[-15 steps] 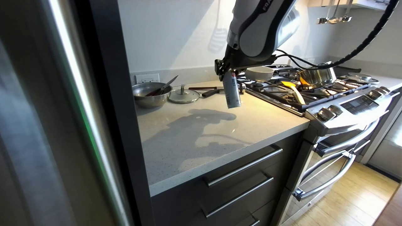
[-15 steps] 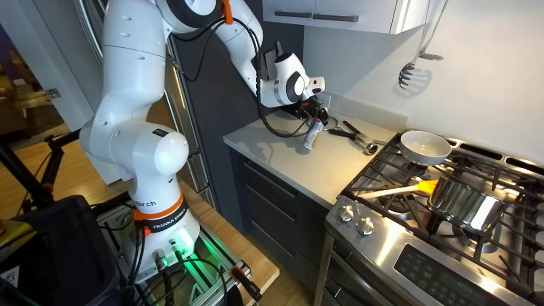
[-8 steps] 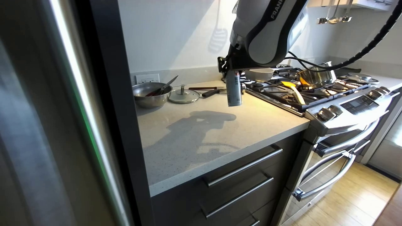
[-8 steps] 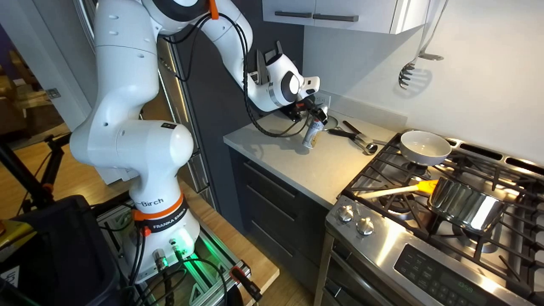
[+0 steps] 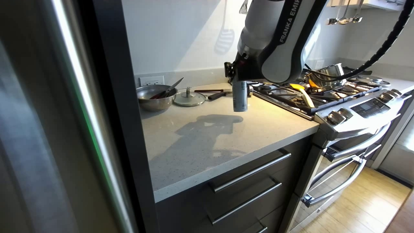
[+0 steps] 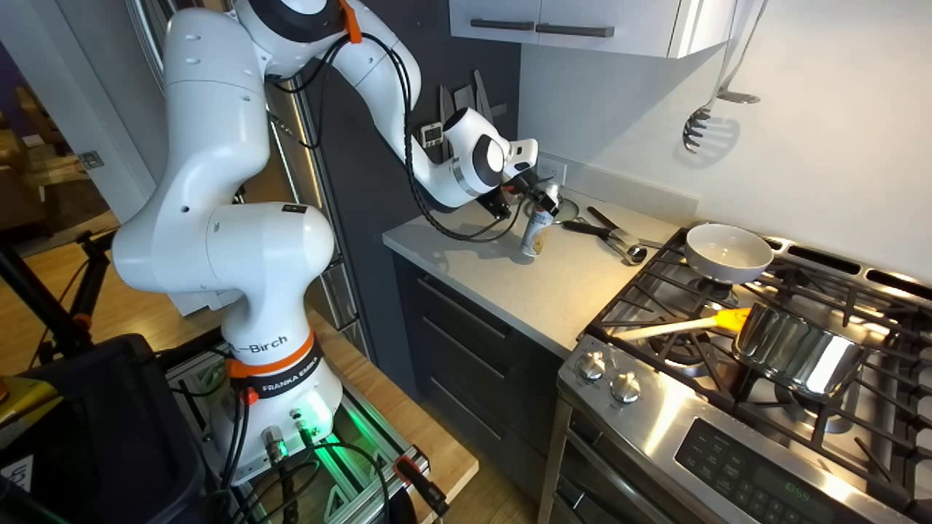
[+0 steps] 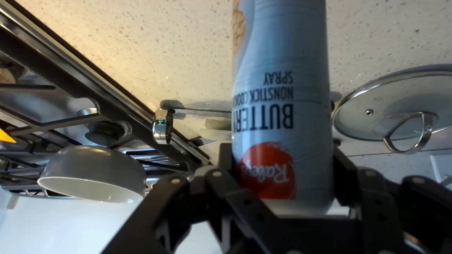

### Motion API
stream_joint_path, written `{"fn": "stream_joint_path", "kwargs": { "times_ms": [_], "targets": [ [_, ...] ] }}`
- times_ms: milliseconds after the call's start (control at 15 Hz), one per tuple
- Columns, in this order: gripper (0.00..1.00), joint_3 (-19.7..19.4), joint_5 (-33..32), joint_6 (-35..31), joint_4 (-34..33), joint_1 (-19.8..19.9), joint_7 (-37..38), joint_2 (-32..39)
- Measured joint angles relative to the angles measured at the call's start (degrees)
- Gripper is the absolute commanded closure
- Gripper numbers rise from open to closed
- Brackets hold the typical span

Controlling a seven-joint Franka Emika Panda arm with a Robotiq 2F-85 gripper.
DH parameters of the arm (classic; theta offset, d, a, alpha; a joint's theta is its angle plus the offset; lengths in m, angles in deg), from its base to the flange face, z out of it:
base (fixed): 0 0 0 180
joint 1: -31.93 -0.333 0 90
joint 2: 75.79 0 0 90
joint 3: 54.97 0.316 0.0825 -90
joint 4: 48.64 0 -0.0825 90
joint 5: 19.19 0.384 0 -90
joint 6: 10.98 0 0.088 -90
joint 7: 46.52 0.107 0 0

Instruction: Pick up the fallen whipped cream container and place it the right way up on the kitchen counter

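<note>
The cooking spray container, a slim grey-blue can [image 5: 240, 96], hangs nearly upright in an exterior view and leans somewhat in the other exterior view [image 6: 536, 229]. My gripper [image 5: 231, 72] is shut around its upper part, near the cap end. In the wrist view the gripper [image 7: 282, 165] has a finger on each side of the can [image 7: 279, 88], whose label reads butter nonstick cooking spray. The cap is hidden there behind the gripper. The can's base is low over the kitchen counter [image 5: 194, 152]; I cannot tell whether it touches.
A steel bowl [image 5: 155, 103] and a glass lid [image 5: 190, 99] stand at the back of the counter. Dark-handled utensils [image 6: 586, 228] lie behind the can. The gas stove [image 6: 655, 364] adjoins, bearing a white bowl [image 6: 728, 255], a pot [image 6: 797, 353] and a yellow spatula [image 6: 684, 327].
The can has swung from a clear tilt to nearly upright in an exterior view, staying in the gripper. The arm's wrist has shifted and turned, and the gripper has kept its height.
</note>
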Motion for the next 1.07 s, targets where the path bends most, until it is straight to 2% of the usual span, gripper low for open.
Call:
{"fn": "stream_joint_path", "kwargs": {
  "times_ms": [267,467,667,733,800,933,1067],
  "targets": [
    [0.62,1.6,17.0,-5.3,2.1,-1.5,-9.9,3.7],
    [0.62,5.2,28.5,-9.4,3.3,-1.1,-18.4,5.1],
    [0.62,9.8,37.4,-13.2,3.5,0.5,-26.1,5.2],
    [0.12,11.2,39.8,-14.5,3.5,1.3,-28.3,5.2],
    [0.1,12.6,41.6,-15.8,3.5,2.1,-30.2,5.1],
    [0.0,15.8,44.5,-18.1,3.4,4.4,-33.5,4.8],
    [0.0,18.3,45.7,-19.4,3.5,6.4,-35.4,4.7]
  ]
}}
